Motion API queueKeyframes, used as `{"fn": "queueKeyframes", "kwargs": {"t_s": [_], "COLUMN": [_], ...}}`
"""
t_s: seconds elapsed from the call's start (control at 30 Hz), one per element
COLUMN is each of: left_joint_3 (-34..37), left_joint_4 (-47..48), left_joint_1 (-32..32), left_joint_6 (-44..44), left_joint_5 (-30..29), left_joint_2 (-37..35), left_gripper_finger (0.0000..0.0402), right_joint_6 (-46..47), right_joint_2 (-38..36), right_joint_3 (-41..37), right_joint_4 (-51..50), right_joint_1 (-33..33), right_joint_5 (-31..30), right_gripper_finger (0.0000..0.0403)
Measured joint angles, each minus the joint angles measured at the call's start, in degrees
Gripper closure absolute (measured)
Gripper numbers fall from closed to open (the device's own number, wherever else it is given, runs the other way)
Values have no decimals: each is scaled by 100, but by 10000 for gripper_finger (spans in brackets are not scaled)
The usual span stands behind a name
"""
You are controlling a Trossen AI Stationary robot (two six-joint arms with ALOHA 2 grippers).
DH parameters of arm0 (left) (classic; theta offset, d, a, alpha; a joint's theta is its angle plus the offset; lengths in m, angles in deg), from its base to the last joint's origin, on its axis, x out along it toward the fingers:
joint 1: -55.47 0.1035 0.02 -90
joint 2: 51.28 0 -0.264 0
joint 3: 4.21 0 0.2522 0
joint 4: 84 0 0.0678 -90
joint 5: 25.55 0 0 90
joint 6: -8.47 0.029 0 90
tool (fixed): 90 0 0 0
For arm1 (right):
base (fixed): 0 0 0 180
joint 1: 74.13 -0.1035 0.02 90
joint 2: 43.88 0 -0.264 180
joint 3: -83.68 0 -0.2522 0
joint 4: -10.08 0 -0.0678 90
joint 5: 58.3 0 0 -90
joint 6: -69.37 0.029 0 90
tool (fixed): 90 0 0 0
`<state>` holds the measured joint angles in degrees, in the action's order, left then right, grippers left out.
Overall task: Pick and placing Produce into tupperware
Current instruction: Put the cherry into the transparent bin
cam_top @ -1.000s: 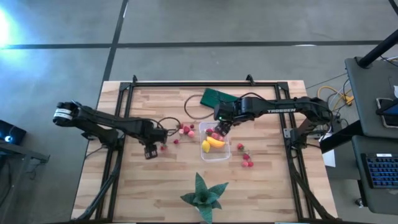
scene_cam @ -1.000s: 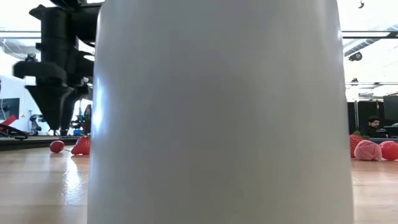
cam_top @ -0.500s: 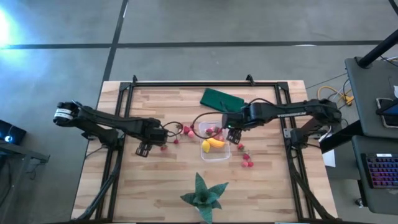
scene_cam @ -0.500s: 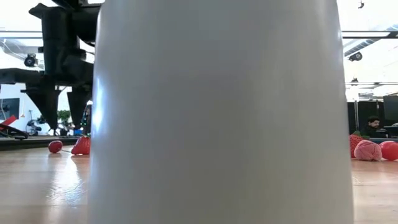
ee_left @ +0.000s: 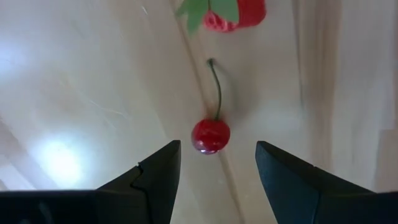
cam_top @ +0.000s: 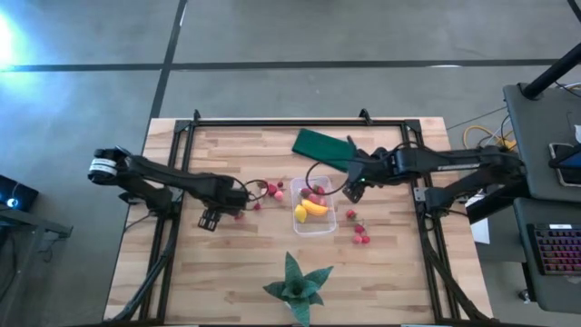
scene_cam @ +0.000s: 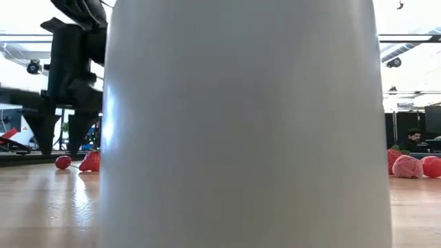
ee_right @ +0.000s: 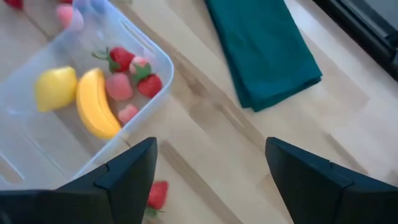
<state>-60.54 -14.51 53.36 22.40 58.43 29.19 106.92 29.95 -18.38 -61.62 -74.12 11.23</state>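
A pale butcher-block desk (cam_top: 227, 263) with a black frame around it stands on a grey concrete floor (cam_top: 272, 36), and a second work surface with a keyboard (cam_top: 556, 250) sits just beyond its right edge. Near the middle of the desk, the clear tupperware (cam_top: 314, 218) holds a yellow banana (ee_right: 96, 112), a lemon (ee_right: 55, 87) and several red and pink strawberries (ee_right: 134, 78). More red pieces lie loose on the wood on both sides of the tub: a cluster (cam_top: 270, 190) to its left and a few (cam_top: 359, 234) to its right. A folded dark green cloth (cam_top: 322, 145) lies toward the far edge, and a green star-shaped leafy object (cam_top: 295, 282) lies near the front edge. The left end effector (cam_top: 210, 219) hovers low over the wood left of the loose cluster, its fingers about half open on either side of a cherry (ee_left: 210, 135) with a thin stem, not touching it; a strawberry (ee_left: 233, 12) lies just beyond. The right end effector (cam_top: 356, 189) hangs just beside the tub's right wall, fingers spread and holding nothing. In the low view a large white cylinder (scene_cam: 241, 124) blocks most of the scene; past it are bright windows, a ceiling with beams, and a person (scene_cam: 413, 138) seated far off in the room.
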Motion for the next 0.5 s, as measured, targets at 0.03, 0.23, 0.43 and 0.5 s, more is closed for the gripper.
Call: {"fn": "queueKeyframes", "kwargs": {"t_s": [0.03, 0.23, 0.43, 0.5], "left_joint_3": [31, 46, 37, 41], "left_joint_4": [-7, -26, -191, -178], "left_joint_1": [12, 39, 81, 105], "left_joint_6": [0, -4, -7, -9], "left_joint_5": [1, 0, 0, -3], "left_joint_2": [66, 451, 535, 553], "left_gripper_finger": [208, 208, 208, 208], "right_joint_6": [65, 520, 713, 776], "right_joint_2": [-67, -255, -252, -252], "right_joint_3": [-73, -386, -595, -645], "right_joint_4": [82, 153, 178, 200], "right_joint_1": [0, 13, 13, 13], "right_joint_5": [-29, -61, -60, -61], "right_gripper_finger": [110, 110, 115, 115]}}
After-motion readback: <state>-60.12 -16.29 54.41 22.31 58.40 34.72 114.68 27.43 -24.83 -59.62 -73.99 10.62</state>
